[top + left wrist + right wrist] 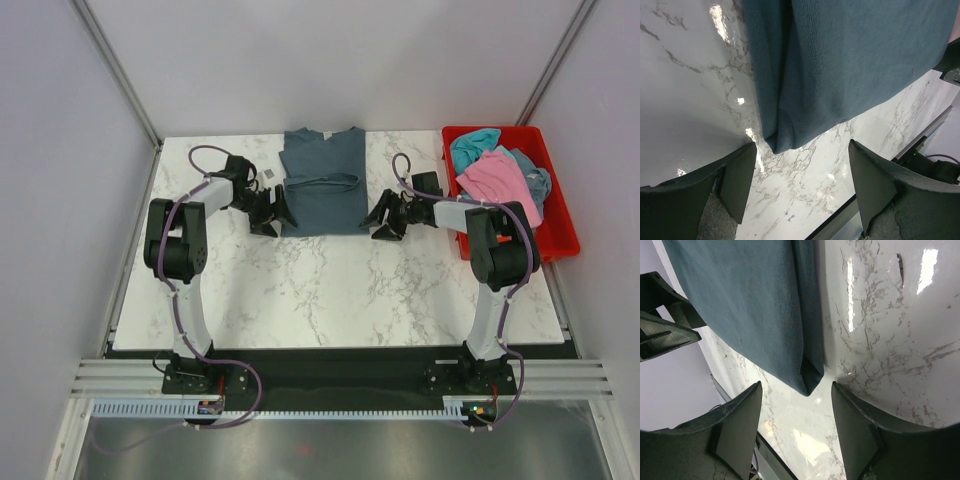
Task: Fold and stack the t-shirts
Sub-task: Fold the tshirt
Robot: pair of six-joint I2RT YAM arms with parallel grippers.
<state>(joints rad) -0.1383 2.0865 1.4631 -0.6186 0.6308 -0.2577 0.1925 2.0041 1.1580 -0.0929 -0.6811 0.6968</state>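
A dark slate-blue t-shirt (322, 182) lies folded flat at the back middle of the marble table (330, 290). My left gripper (274, 212) stands open at its near left corner (777, 142), which lies just ahead of the gap between the fingers. My right gripper (383, 219) stands open at the near right corner (810, 382), which reaches between its fingers. In the left wrist view the gripper (802, 172) hangs over bare marble; in the right wrist view the shirt's corner reaches into the gap between the fingers. Pink (500, 180) and teal (473, 143) t-shirts lie in the bin.
A red plastic bin (562, 226) stands at the back right of the table, right of the right arm. A small pale square lies left of the blue shirt. White walls enclose the table on three sides.
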